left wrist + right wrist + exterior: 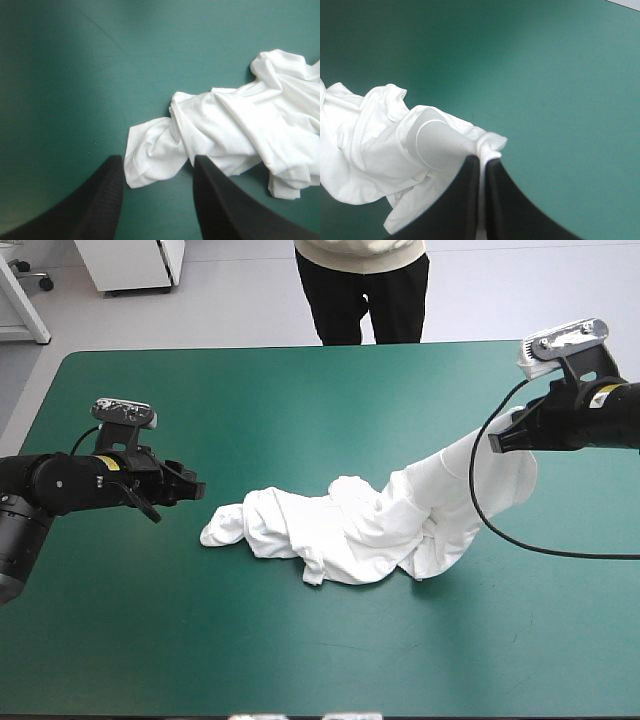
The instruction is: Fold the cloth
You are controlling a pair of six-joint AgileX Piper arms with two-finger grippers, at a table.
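T-shirt (330, 530) is a crumpled heap around the middle of the teal-green bench (300, 660). One end is lifted off toward 2 o'clock, where the right jaws are clamped tight on a pinch of fabric. Left jaws are spread apart, hovering near the heap's 9 o'clock end.

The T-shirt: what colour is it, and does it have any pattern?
The T-shirt is plain white, no print visible. The left wrist view shows it best.
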